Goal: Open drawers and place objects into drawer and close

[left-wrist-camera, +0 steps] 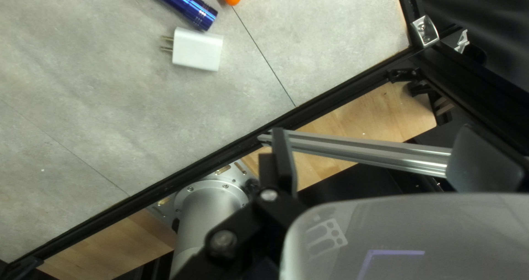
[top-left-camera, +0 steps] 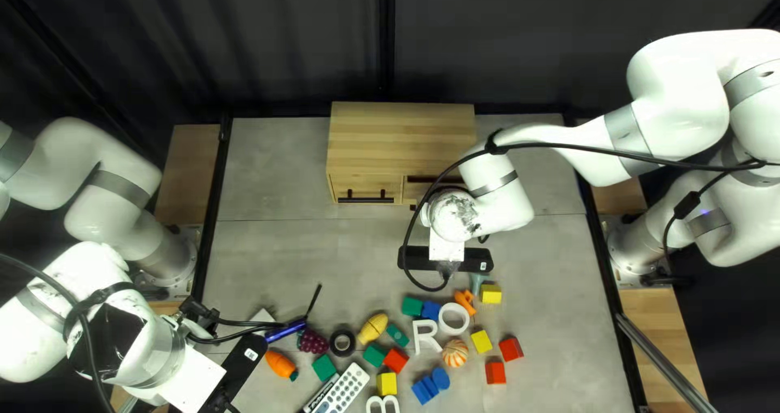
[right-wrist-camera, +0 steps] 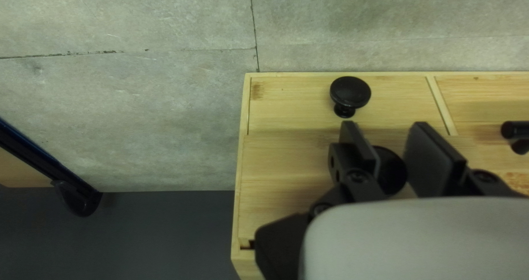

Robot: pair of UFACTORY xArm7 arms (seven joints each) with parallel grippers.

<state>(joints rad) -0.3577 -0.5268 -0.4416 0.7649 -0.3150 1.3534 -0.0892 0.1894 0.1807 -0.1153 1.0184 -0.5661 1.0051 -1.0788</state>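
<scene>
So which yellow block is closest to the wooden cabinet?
The yellow block just right of the orange toy in the top left view. The other two yellow blocks lie farther from the cabinet.

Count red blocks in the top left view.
3: one red block beside a green block; a second right of the striped ball; a third just below the second. Others may be hidden beneath my left arm.

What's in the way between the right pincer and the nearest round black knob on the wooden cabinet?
Nothing I can see. The right pincer is open, and that round black knob shows in the gap between its fingers. I can't tell whether they touch it.
</scene>
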